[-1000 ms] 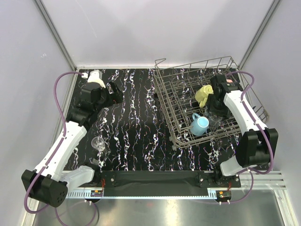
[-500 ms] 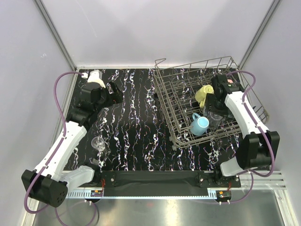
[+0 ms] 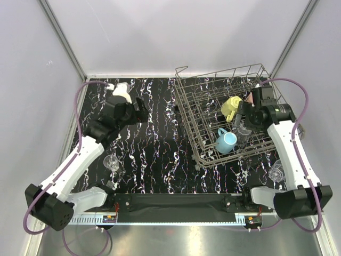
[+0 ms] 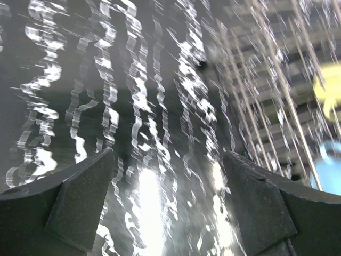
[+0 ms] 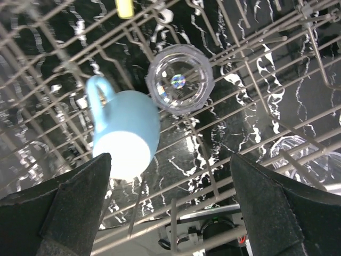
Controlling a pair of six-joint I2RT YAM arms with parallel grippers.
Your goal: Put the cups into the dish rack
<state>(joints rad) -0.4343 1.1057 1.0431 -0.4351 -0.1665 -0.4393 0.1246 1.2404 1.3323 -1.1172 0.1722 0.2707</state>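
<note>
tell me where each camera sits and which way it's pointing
Top external: above and behind the bases, looking down on black marbled table, grey wire dish rack, left arm, right arm.
Left wrist: faces across the table towards the rack; open left gripper at the bottom.
Right wrist: above the rack, looking down at light blue handled mug and clear glass; open right gripper shows.
Shared: top and right wrist both show that mug and glass.
</note>
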